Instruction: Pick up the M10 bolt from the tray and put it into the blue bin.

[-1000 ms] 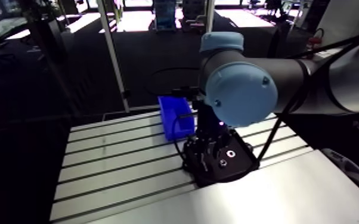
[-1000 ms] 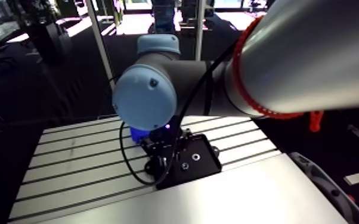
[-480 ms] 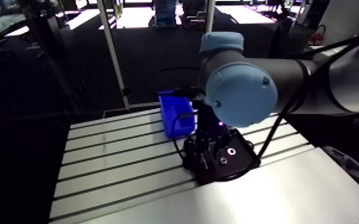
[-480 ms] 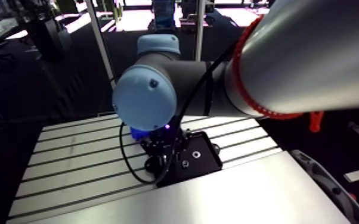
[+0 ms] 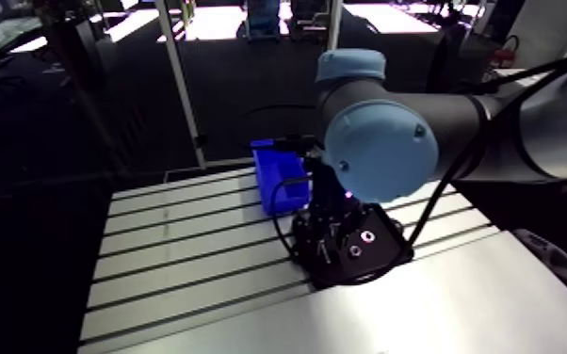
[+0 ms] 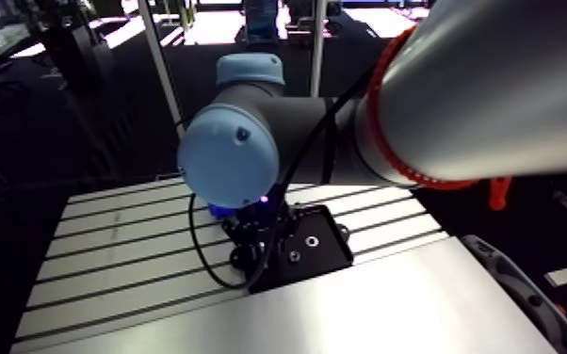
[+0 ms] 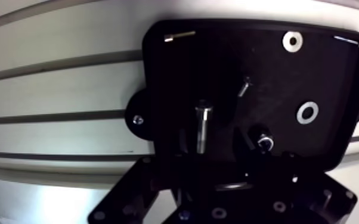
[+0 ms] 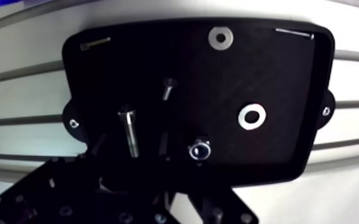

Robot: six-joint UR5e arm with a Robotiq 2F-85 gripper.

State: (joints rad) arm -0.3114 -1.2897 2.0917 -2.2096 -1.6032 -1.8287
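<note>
The M10 bolt (image 7: 201, 125), a thick steel bolt, lies flat in the black tray (image 7: 337, 89). My gripper (image 7: 213, 139) hangs low over the tray, its dark fingers apart on either side of the bolt's lower end and not pressed against it. In the arm view the gripper (image 5: 326, 237) stands over the tray's (image 5: 378, 252) near-left part. The blue bin (image 5: 281, 183) sits just behind the tray on the slotted table.
The tray also holds a small dark screw (image 7: 243, 87), a thin brass-coloured screw (image 7: 179, 37), two washers (image 7: 291, 40) (image 7: 306, 112) and a nut (image 7: 265, 142) beside one finger. The smooth plate (image 5: 391, 315) adjoins the slotted table (image 5: 174, 254).
The arm view has shifted slightly with the camera. The gripper stays over the tray, and the bin and tray have not moved.
</note>
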